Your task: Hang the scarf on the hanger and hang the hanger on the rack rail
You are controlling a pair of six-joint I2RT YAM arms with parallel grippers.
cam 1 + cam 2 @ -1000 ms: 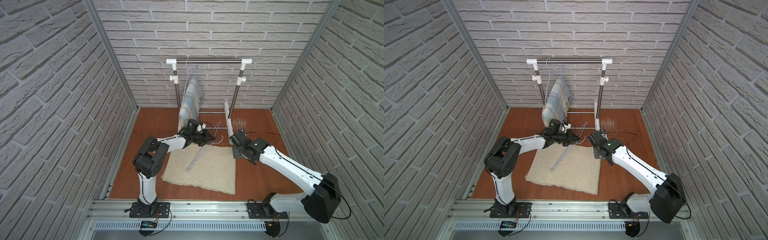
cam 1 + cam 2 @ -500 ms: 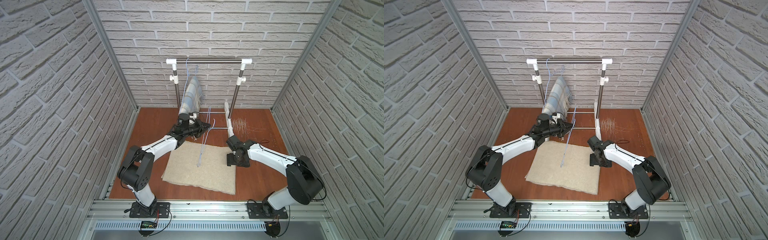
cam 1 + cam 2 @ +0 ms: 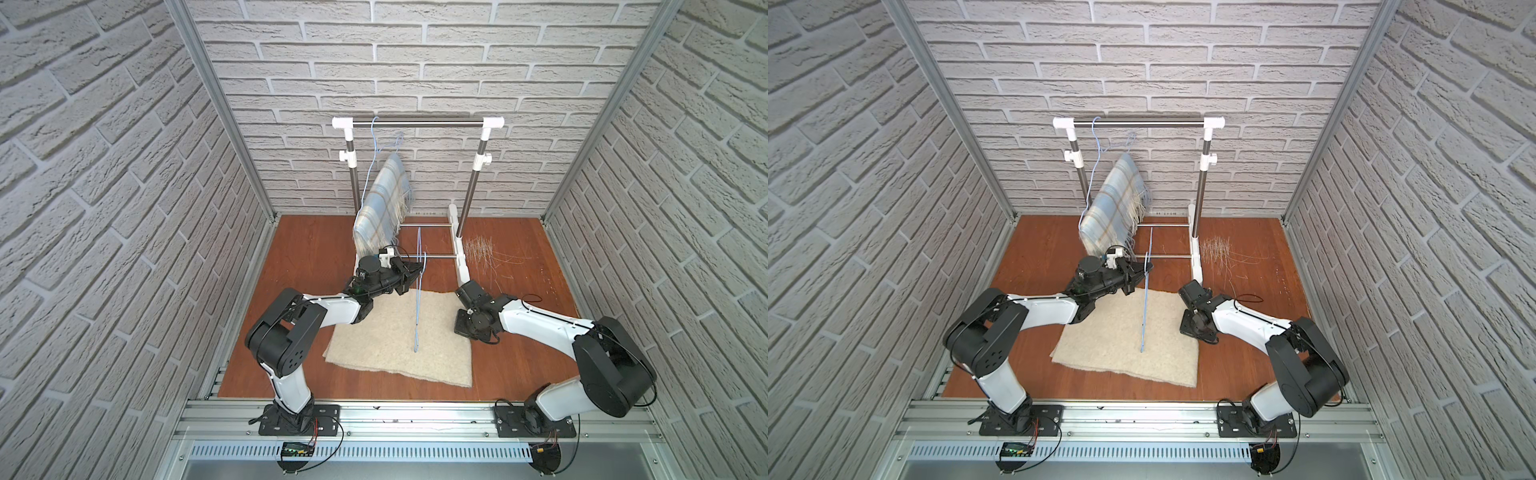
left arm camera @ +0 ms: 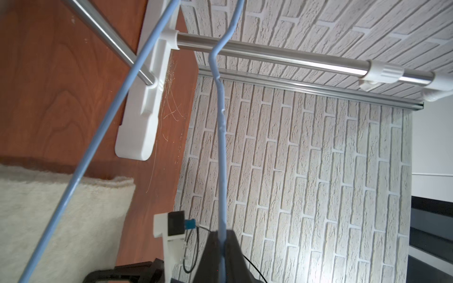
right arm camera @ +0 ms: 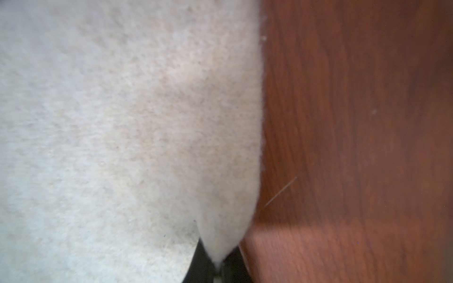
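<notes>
Rack at far centre, carrying a second hanger with a plaid scarf draped over it. Cream scarf flat on the wooden floor, near centre. Blue hanger upright above it, pinched in the closed left gripper; a second ago it lay low across the cloth. Right gripper, spread a moment back, now clamped on the cream scarf's right edge, fabric bunched between its jaws. Its fingertips are hidden beneath the wrist in both top views. Right wrist view blurred. Blue hanger's ends cut off in the left wrist view.
</notes>
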